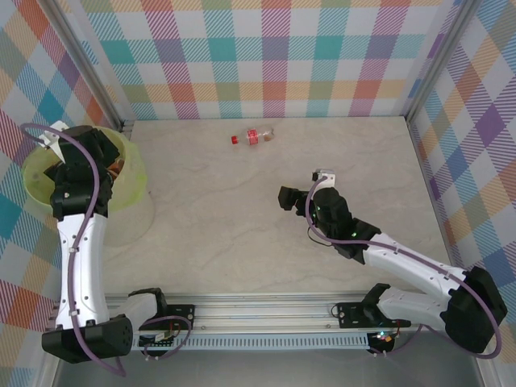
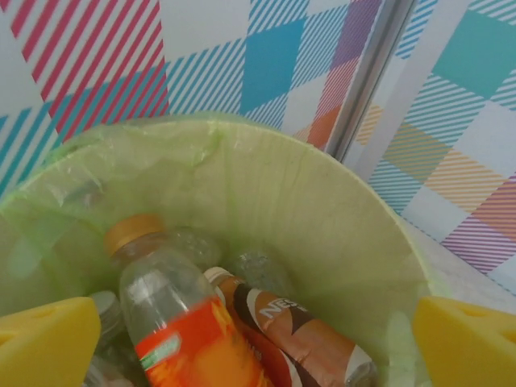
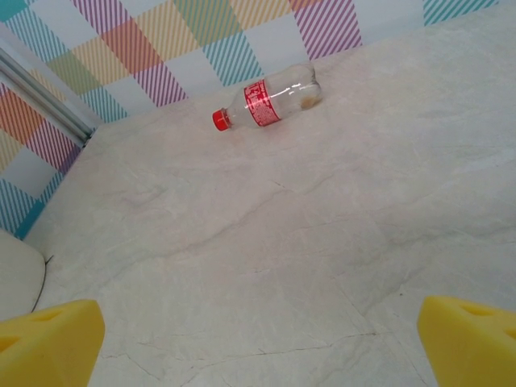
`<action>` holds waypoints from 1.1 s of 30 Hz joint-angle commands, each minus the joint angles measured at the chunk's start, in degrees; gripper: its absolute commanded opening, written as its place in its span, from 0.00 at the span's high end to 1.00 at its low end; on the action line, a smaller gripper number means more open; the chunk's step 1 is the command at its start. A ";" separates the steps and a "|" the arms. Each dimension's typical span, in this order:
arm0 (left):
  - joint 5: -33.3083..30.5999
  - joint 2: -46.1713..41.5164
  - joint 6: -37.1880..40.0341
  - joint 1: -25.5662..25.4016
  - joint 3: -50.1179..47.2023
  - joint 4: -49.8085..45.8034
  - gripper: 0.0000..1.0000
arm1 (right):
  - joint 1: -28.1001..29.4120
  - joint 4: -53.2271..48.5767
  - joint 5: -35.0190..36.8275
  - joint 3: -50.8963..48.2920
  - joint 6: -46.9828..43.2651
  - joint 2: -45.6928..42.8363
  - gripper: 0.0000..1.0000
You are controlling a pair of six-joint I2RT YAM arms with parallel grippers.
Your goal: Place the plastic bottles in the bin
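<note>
Left gripper spread wide over bin — bottles inside, right gripper spread, red-capped bottle on table

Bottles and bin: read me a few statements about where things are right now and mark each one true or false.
1. A red-capped bottle lies on its side on the table near the back wall. True.
2. The bin holds several bottles. True.
3. The right pincer grips the red-capped bottle. False: it is open and well apart from that bottle.
4. The left pincer hangs over the middle of the table. False: it is open above the bin.
5. The bin stands at the table's right side. False: it stands at the left side.
</note>
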 commanded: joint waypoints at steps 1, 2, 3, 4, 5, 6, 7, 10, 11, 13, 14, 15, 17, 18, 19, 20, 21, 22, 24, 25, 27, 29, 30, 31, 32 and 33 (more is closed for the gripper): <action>2.74 1.67 -2.62 -0.91 4.68 -1.71 0.00 | 0.17 0.62 -0.21 2.12 -1.25 0.19 0.00; 2.96 2.45 -2.07 -2.85 5.80 -1.51 0.00 | 0.25 0.46 0.10 2.13 -1.27 0.25 0.00; 2.45 3.08 -1.18 -5.77 6.65 -0.85 0.00 | 0.24 0.35 0.61 2.13 -1.04 0.19 0.00; 1.61 3.78 -0.46 -8.65 7.36 -0.14 0.00 | 0.16 0.13 1.18 2.07 -0.63 0.19 0.00; 0.52 4.57 0.84 -12.22 7.97 1.10 0.00 | 0.18 0.01 2.00 2.01 -0.13 0.18 0.00; 0.36 5.50 2.09 -15.50 8.23 2.69 0.00 | 0.16 -0.18 2.86 1.87 0.35 0.15 0.00; 1.68 6.39 2.84 -17.95 8.32 4.22 0.00 | 0.12 -0.24 3.53 1.70 0.86 0.12 0.00; 13.24 10.19 3.29 -22.15 6.97 10.96 0.00 | 0.14 -0.89 6.15 1.33 2.36 0.09 0.00; 18.93 11.96 3.06 -22.67 6.06 14.19 0.00 | 0.07 -1.32 7.03 1.20 2.70 0.10 0.00; 27.03 16.30 1.92 -23.58 4.48 20.49 0.00 | -0.10 -2.04 8.02 1.24 2.92 0.23 0.00; 31.09 19.19 1.89 -23.83 3.75 24.56 0.00 | -0.17 -2.23 8.14 1.22 2.93 0.26 0.00; 34.65 22.33 1.80 -23.89 3.51 27.84 0.00 | -0.26 -2.49 8.16 1.20 3.03 0.19 0.00; 39.28 28.70 1.32 -23.86 4.43 31.83 0.00 | -0.35 -3.09 8.08 1.30 3.11 0.18 0.00; 41.03 32.16 1.19 -23.89 5.44 33.32 0.00 | -0.37 -3.65 8.15 1.48 3.13 0.19 0.00; 41.54 35.14 1.03 -23.85 6.47 34.26 0.00 | -0.46 -4.12 8.11 1.58 3.17 0.14 0.00; 41.67 38.58 0.72 -23.85 8.09 34.71 0.00 | -0.46 -4.73 8.17 1.52 3.12 0.05 0.00; 42.09 42.01 0.79 -23.85 10.18 34.55 0.00 | -0.53 -5.18 8.30 1.57 3.06 -0.09 0.00; 42.81 44.40 1.04 -23.85 11.90 34.39 0.00 | -0.55 -5.39 8.36 1.52 3.07 -0.29 0.01; 43.80 51.30 1.32 -23.76 16.54 33.20 0.00 | -0.68 -5.94 8.61 1.34 2.95 -0.58 0.00; 44.08 54.41 1.43 -23.78 19.08 32.13 0.00 | -0.78 -6.22 8.75 1.24 2.84 -0.74 0.00; 45.04 59.62 0.74 -23.44 23.27 30.75 0.00 | -0.98 -6.57 9.04 1.11 2.51 -0.87 0.00; 46.24 64.28 -1.00 -22.99 26.96 30.65 0.00 | -1.17 -6.68 9.27 1.11 2.08 -0.96 0.00; 46.56 66.60 -2.09 -22.72 28.59 30.84 0.00 | -1.27 -6.76 9.30 1.24 1.77 -0.91 0.00; 47.05 68.91 -3.02 -22.47 30.46 31.17 0.00 | -1.41 -6.76 9.41 1.39 1.49 -0.85 0.00; 47.42 70.82 -3.80 -22.35 32.00 31.43 0.00 | -1.50 -6.81 9.40 1.49 1.14 -0.77 0.00; 47.56 72.98 -4.55 -22.20 34.29 31.32 0.00 | -1.60 -6.78 9.50 1.63 0.71 -0.61 0.00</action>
